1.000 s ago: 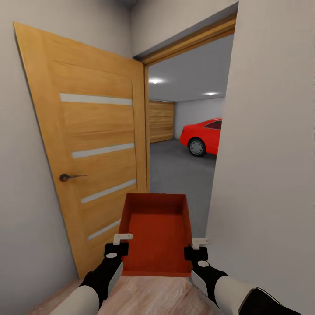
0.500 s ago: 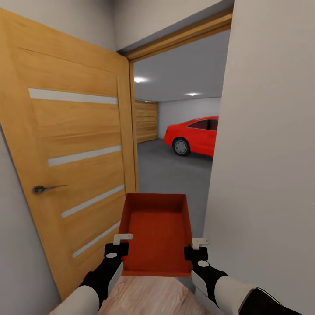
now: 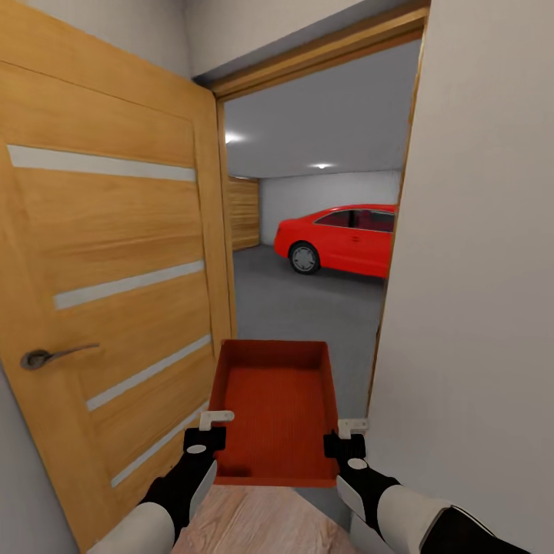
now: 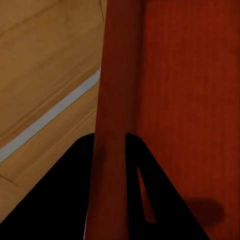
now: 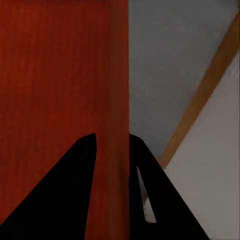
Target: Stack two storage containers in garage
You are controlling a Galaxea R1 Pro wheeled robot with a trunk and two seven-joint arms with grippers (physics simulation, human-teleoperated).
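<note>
left gripper (image 3: 216, 419) clamped over the left side wall of the storage container (image 3: 275, 408), one finger on each face of that wall as the left wrist view shows; right gripper (image 3: 353, 425) pinching the right side wall (image 5: 119, 100) likewise, so the orange-red box hangs level between both arms, just short of the doorway. compared with the two earlier head views, the open wooden door (image 3: 108, 269) has slid toward the left edge and grown larger, the red car (image 3: 342, 237) sits more fully inside the opening, and the box keeps its place against the arms: the camera and base have advanced, not the load. judged progress: carrying leg nearly through, the garage floor (image 3: 308, 308) lies directly beyond the container's far rim, setting down not yet begun. clearance: door face close beside the container's left wall, door frame edge (image 3: 391, 254) and pale wall (image 3: 477, 308) close on its right; open concrete ahead, car well apart from the doorway
</note>
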